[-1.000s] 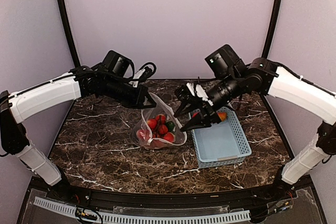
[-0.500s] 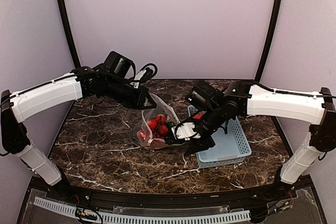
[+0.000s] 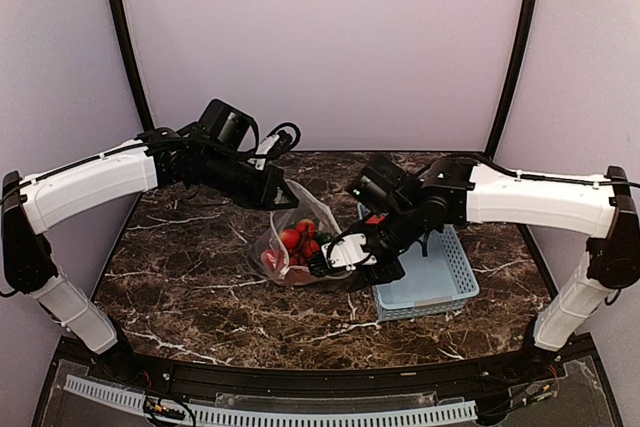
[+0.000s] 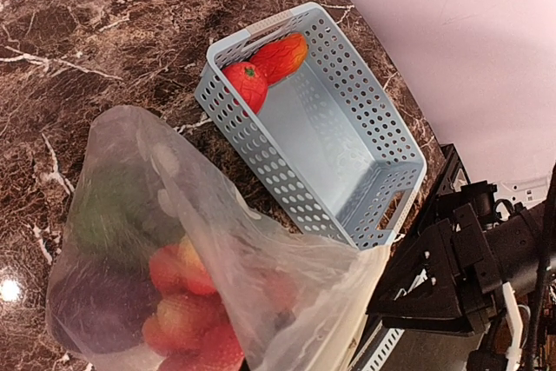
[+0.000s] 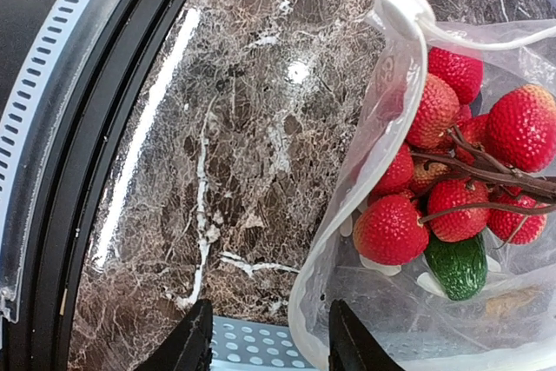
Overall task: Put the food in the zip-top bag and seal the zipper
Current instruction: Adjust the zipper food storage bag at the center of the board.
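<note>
Filling the bag [image 3: 298,215] is the step we are on, and we think it is nearly done. The bag sits on the table [image 5: 243,128] near the middle, just beside the blue basket [image 4: 261,149].

Our left pincer [image 3: 281,194] is up at the bag's far top edge. The plastic rises to a point there, so we judge that this pincer is pinching the edge and holding the mouth up. The left wrist view does not show its tips.

Inside the bag we see a heap of red strawberries [image 5: 434,110] with a green piece [image 5: 458,265] under them.

Our right pincer [image 3: 335,257] hangs low at the near side of the bag's mouth, between the bag and the basket. Its two tips are spread wide, and we see nothing held between them.

Two bits of food are not in the bag yet. A red tomato [image 4: 244,84] and an orange-red piece [image 4: 280,56] lie touching each other at the far end of the basket.

Next, we think the right pincer needs to close on the bag's rim, where it has just come down. Later it should come down with its tips around the tomato and squeeze. The tomato is round and may roll, so a grab at its middle seems best. The left pincer should hold the mouth open.

The small white slider [image 5: 404,8] sits at one end of the mouth. Zipping comes after both pieces are in.
</note>
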`<state>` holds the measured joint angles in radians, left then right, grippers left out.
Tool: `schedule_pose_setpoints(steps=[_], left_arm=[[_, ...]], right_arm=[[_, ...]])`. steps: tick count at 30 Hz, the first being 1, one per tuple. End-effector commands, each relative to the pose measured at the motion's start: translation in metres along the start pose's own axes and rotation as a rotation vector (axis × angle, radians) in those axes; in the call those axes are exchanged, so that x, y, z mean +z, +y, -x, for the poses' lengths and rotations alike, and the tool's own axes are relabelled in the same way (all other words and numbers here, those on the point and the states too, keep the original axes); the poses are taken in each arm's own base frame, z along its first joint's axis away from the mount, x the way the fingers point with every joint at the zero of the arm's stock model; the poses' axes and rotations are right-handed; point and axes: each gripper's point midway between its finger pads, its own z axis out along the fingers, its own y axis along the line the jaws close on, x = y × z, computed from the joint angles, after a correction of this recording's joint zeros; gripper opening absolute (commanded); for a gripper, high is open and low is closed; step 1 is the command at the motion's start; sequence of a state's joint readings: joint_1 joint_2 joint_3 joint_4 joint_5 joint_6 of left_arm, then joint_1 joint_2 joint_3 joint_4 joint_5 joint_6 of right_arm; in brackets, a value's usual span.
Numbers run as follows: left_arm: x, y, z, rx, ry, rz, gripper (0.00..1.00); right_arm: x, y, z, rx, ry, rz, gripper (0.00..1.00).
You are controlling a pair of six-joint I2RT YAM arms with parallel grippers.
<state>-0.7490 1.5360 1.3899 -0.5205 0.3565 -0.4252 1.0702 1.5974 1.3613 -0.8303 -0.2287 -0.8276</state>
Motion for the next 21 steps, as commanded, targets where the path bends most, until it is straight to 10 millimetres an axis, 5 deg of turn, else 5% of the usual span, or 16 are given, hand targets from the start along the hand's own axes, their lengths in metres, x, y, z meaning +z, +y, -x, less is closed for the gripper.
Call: schedule_pose_setpoints(steps=[1,4,7,10,16,18,21], left_arm=[[-0.002,0.002,-0.004,0.011,0.008,-0.001,0.01],[-0.002,0.002,-0.005,0.013,0.011,0.002,0.01],[-0.003,0.002,-0.005,0.017,0.018,0.004,0.01],[-0.003,0.004,-0.006,0.023,0.041,0.024,0.01],[0.001,0.016,-0.015,0.077,0.172,0.103,0.01],[0.003,0.011,-0.017,0.07,0.217,0.079,0.01],[-0.026,-0.008,0.004,0.113,0.22,0.091,0.01]], right_arm=[[0.018,-0.002,0.0,-0.063,0.045,-0.022,0.42],[0.027,-0.007,-0.005,-0.083,0.097,-0.051,0.34],[0.03,-0.013,-0.007,-0.09,0.133,-0.076,0.14],[0.015,-0.019,0.007,-0.106,0.121,-0.108,0.0],[-0.061,-0.03,0.084,-0.156,-0.131,-0.186,0.0],[-0.058,-0.033,0.083,-0.159,-0.117,-0.194,0.0],[-0.035,-0.034,0.067,-0.148,-0.031,-0.167,0.0]])
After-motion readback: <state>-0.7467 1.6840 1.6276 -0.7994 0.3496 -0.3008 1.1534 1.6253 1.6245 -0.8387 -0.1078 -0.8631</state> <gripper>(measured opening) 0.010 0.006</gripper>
